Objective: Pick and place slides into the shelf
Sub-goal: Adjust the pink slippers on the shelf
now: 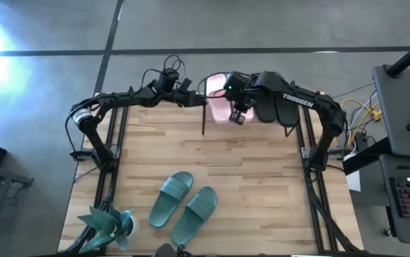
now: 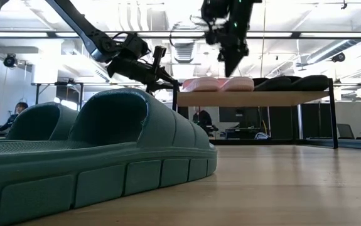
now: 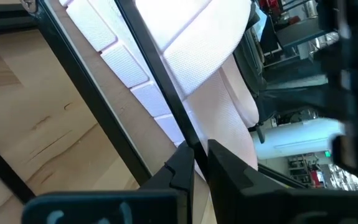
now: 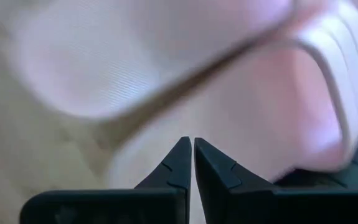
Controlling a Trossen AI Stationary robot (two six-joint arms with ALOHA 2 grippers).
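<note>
The shelf stands at the table's far edge. Two pink slides and two black slides rest sole-down on its wooden plank. Two dark green slides lie on the table near its front edge, and they fill the near part of the low view. My left gripper is shut at the shelf's left end. My right gripper is shut and points down, just above a pink slide; nothing is between its fingers. My left gripper pinches a thin black metal bar at the shelf's left end between its two fingers, right beside a pink slide. The fingers come from the table's left, slanting slightly down, and lie across the bar. The shelf stands on its legs on the table.
A small potted plant stands at the table's near left corner. Bare wooden tabletop lies between the shelf and the green slides. A desk with a keyboard and cables stands beyond the table's right edge.
</note>
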